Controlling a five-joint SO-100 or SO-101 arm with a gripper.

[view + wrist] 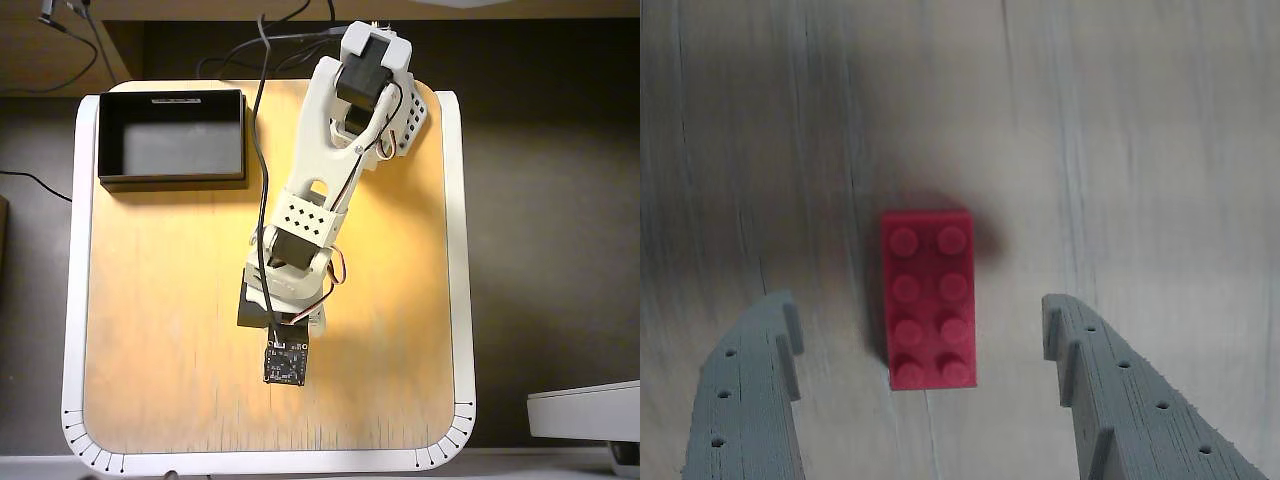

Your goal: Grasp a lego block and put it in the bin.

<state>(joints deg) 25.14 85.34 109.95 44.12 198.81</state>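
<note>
The lego block [928, 300] is a small red 2x4 brick lying flat on the pale wood, studs up, its long side running away from the camera in the wrist view. My gripper [920, 325] is open, with one grey finger [755, 390] left of the brick and the other [1120, 400] right of it, both clear of it. The brick's near end lies between the fingertips. From overhead the arm [310, 220] hides the brick. The bin [172, 140], a shallow black box, sits at the table's upper left corner in the overhead view, well away from the gripper.
The arm's base [375, 75] stands at the table's top edge in the overhead view, with black cables [262, 150] trailing down along the arm. The wooden tabletop has a raised white rim [70, 300]. Dark floor surrounds the table.
</note>
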